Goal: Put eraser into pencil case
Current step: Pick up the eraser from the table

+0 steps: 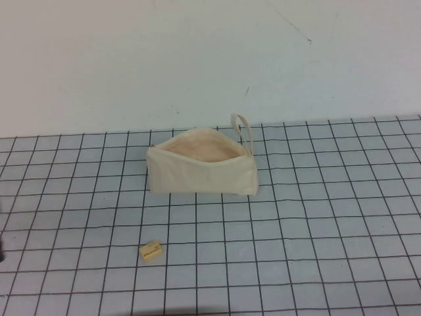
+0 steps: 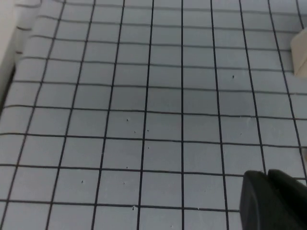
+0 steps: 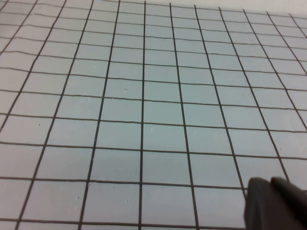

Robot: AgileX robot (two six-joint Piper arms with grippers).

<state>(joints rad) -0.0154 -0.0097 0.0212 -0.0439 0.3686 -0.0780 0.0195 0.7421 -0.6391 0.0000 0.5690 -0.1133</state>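
Eraser (image 1: 152, 251): 1 only, on the gridded bench (image 1: 316, 224), near-left of centre, well apart from the case; long axis slanted slightly vs. the grid.
Pencil case (image 1: 202, 173): 1, standing mouth-up mid-bench, open, peach lining showing, loop strap (image 1: 241, 127) at its right end.
Key relation: case lies beyond the eraser and a bit to the right (so lift, carry away from robot, drop in).
Left gripper (image 2: 276, 201): only a dark corner shows in left wrist view, over bare bench; fingers' state: can't tell.
Right gripper (image 3: 276, 203): same, dark corner only; can't tell.
Nearer arm: prob. left, as eraser sits left of centre.
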